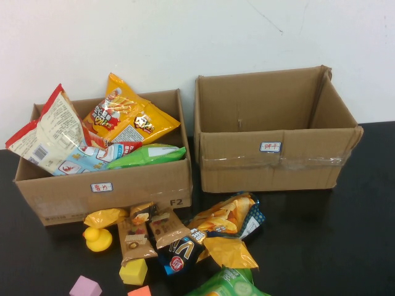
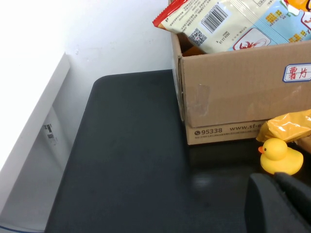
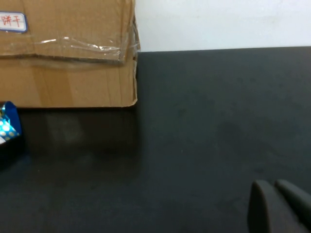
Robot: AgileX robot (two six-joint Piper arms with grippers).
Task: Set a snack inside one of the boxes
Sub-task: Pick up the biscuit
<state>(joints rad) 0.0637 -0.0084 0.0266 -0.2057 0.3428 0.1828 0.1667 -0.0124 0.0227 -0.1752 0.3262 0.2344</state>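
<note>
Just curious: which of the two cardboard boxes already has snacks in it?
The left box, heaped with snack bags; the right box looks empty inside.

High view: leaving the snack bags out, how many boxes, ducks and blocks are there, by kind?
Brown cardboard boxes: 2
Yellow rubber duck: 1
Small coloured blocks, yellow, purple, orange: 3
Total: 6
The left gripper is raised near the duck; the right gripper is over the black table. Both jaws are shut.
</note>
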